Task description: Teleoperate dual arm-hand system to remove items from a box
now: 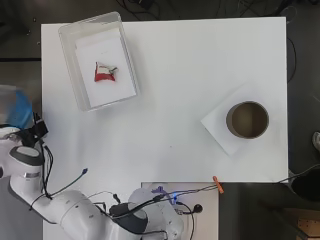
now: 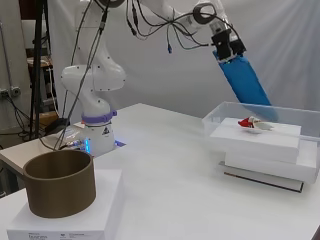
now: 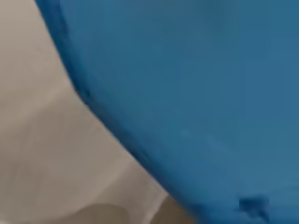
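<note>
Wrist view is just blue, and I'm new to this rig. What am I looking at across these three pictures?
It is one white robot arm ending in a hand, here holding a flat blue item, which fills the wrist view. The overhead view looks straight down and the side view looks across the table. On the table are a clear box with a red and white item on a white block, and a brown pot on a white pack. The hand hangs off the table's edge beside the box. Nothing else appears to be held.
</note>
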Available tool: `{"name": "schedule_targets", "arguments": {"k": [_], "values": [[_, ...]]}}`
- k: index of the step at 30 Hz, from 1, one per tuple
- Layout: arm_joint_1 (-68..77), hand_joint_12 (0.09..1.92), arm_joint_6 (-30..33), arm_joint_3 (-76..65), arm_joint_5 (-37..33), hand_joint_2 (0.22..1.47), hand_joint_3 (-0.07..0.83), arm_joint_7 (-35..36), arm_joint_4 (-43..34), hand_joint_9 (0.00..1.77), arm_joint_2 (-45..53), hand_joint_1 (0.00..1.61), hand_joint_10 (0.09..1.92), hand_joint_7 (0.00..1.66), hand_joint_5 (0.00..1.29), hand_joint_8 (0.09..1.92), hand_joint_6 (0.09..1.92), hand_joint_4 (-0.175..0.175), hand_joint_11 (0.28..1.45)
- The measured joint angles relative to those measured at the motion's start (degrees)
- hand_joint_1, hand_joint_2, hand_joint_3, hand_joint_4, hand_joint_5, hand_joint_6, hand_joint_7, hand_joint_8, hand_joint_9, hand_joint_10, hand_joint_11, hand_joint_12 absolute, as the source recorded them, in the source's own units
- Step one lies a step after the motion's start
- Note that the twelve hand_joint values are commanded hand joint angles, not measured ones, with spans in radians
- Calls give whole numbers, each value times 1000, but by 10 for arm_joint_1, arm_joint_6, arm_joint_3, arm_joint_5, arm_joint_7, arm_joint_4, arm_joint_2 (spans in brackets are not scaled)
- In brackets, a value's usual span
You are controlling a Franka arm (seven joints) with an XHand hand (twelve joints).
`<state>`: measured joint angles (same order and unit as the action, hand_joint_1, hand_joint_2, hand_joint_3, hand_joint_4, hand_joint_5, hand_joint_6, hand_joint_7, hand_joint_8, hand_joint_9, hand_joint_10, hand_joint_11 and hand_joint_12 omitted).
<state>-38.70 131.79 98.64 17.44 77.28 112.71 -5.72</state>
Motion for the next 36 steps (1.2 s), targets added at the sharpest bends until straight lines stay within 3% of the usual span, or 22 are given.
{"name": "schedule_targets", "arguments": {"k": [3, 6, 13, 16, 20, 24, 27, 28, 29, 30, 31, 33, 36], "values": [[26, 1887, -3, -120, -21, 1254, -11, 40, -6, 1362, -30, 1142, 1920, 1152, 724, 1920, 1920, 175, 1136], [59, 1886, -48, -275, -52, 1248, -8, 83, 22, 1356, -68, 1162, 1920, 1145, 685, 1920, 1920, 175, 1149], [373, 1897, -168, -625, -287, 1245, -2, 199, 134, 1359, -360, 1164, 1920, 1127, 664, 1920, 1920, 175, 1151], [470, 1897, -200, -685, -373, 1245, -1, 241, 171, 1383, -434, 1156, 1920, 1144, 679, 1920, 1920, 175, 1163], [512, 1895, -250, -716, -385, 1247, 1, 249, 189, 1405, -471, 1132, 1920, 1158, 698, 1920, 1920, 175, 1182], [544, 1886, -308, -746, -355, 1261, 3, 195, 204, 1411, -515, 1063, 1920, 1148, 641, 1920, 1920, 175, 1200], [552, 1881, -373, -760, -333, 1265, 3, 160, 214, 1403, -520, 1041, 1920, 1140, 673, 1920, 1920, 175, 1193], [551, 1580, -381, -761, -328, 1222, -6, 154, 218, 1177, -514, 811, 1628, 972, 603, 1612, 1588, 156, 953], [550, 1073, -381, -760, -324, 1006, -30, 149, 227, 765, -506, 506, 1104, 595, 374, 1001, 963, 98, 679], [550, 640, -370, -759, -325, 825, -31, 146, 238, 464, -500, 275, 670, 320, 202, 543, 516, 61, 505], [548, 351, -358, -757, -328, 725, -21, 142, 246, 297, -498, 138, 382, 164, 102, 274, 258, 47, 425], [543, 102, -342, -748, -323, 659, -5, 111, 249, 217, -489, 31, 131, 88, 34, 87, 87, 60, 399], [532, 87, -333, -741, -296, 823, 15, 17, 233, 440, -468, 77, 87, 341, 254, 87, 87, 95, 499]]}}
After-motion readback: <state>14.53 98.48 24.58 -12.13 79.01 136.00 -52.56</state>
